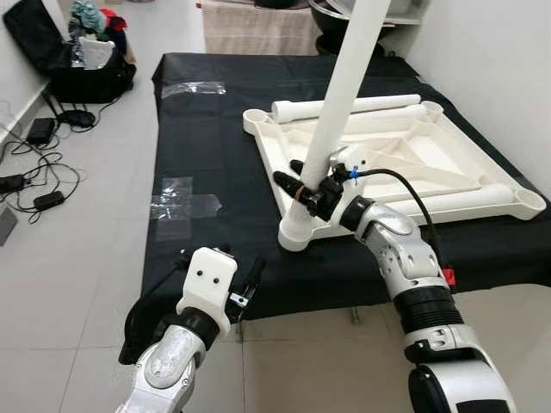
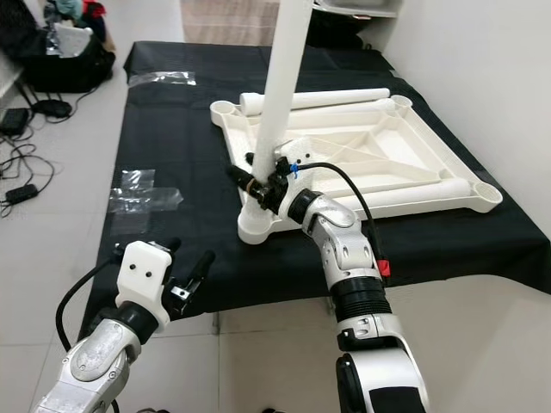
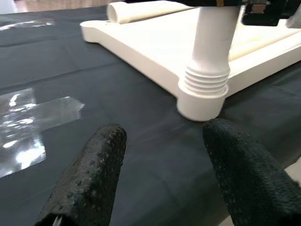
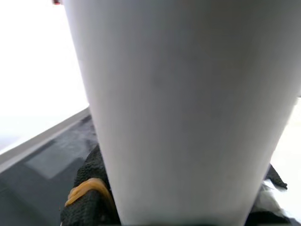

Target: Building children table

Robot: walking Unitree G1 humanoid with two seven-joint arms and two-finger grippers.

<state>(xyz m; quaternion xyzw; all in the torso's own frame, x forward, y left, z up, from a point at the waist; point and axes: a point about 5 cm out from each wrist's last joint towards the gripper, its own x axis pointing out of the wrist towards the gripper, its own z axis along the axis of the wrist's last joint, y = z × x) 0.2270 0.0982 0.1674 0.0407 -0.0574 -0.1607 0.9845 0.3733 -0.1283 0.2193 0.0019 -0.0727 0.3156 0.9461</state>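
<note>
A white plastic table top lies upside down on a black cloth. A white table leg stands upright in the near left corner socket, its threaded end sitting in the socket. My right gripper is shut on the leg low down, just above the socket; the leg fills its wrist view. Three more legs lie on the top. My left gripper hangs open at the cloth's near edge, its fingers apart with nothing between them.
Strips of clear tape lie on the cloth left of the table top. A black bag and cables sit on the tiled floor at the far left. A wall runs along the right.
</note>
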